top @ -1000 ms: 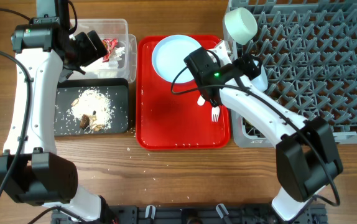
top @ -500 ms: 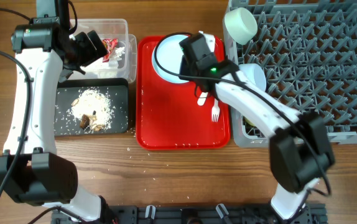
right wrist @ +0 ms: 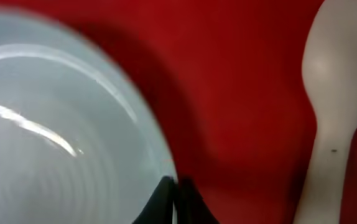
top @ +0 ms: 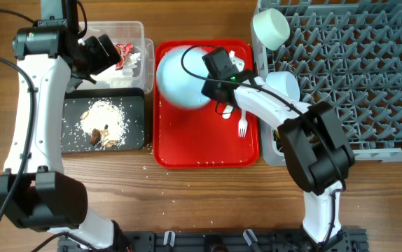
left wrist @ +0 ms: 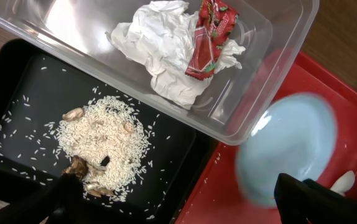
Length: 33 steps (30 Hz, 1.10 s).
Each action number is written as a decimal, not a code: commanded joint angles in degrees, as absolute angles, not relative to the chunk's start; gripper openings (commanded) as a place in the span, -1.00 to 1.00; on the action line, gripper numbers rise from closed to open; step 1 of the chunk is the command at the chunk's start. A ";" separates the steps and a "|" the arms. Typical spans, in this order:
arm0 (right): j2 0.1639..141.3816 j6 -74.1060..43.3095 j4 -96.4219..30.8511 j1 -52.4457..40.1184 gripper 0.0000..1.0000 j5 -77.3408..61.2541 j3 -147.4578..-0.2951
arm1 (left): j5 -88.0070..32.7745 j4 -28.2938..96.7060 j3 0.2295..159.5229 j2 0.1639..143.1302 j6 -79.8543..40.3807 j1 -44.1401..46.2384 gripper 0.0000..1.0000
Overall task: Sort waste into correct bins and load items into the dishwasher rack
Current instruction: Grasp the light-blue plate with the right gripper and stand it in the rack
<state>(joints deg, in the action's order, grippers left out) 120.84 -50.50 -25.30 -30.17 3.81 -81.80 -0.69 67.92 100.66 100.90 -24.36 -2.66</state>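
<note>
The pale blue plate [top: 178, 77] is blurred and hangs over the left part of the red tray [top: 201, 148]. My right gripper [top: 209, 88] is shut on its right rim. In the right wrist view the fingers [right wrist: 166, 198] pinch the edge of the plate [right wrist: 54, 137], with the white spoon [right wrist: 334, 112] beside them. The fork [top: 242, 127] lies on the tray. My left gripper [top: 106, 52] stands open above the bins. Under it, the clear tub [left wrist: 278, 59] holds the napkin [left wrist: 157, 50] and the red wrapper [left wrist: 208, 37], and the black tray [left wrist: 17, 93] holds the food scraps [left wrist: 104, 140].
The grey dishwasher rack [top: 355, 77] fills the right side, with a mint-green bowl [top: 269, 28] and a light blue bowl [top: 286, 85] at its left edge. Crumbs lie scattered on the wood near the black tray [top: 136, 105].
My right gripper swung left from the rack's edge to the plate and shut on its rim. The plate has shifted left on the red tray. The left arm has not moved.
</note>
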 commanded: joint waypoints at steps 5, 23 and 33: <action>121.43 -44.47 -27.70 -30.17 -0.92 -3.77 -81.93 | -0.12 67.79 101.25 100.22 -24.91 -2.74 1.00; 79.15 -8.91 -35.11 -15.97 -0.91 64.14 -82.02 | -0.12 67.79 101.25 100.22 -24.91 -2.74 1.00; 98.87 10.55 -19.55 -8.80 -0.91 62.76 -82.02 | -0.12 67.79 101.25 100.22 -24.88 -2.74 1.00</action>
<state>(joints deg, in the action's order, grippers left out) 95.53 7.75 -21.50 -8.69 61.91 -81.87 -0.69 67.85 100.66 100.90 -24.36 -2.66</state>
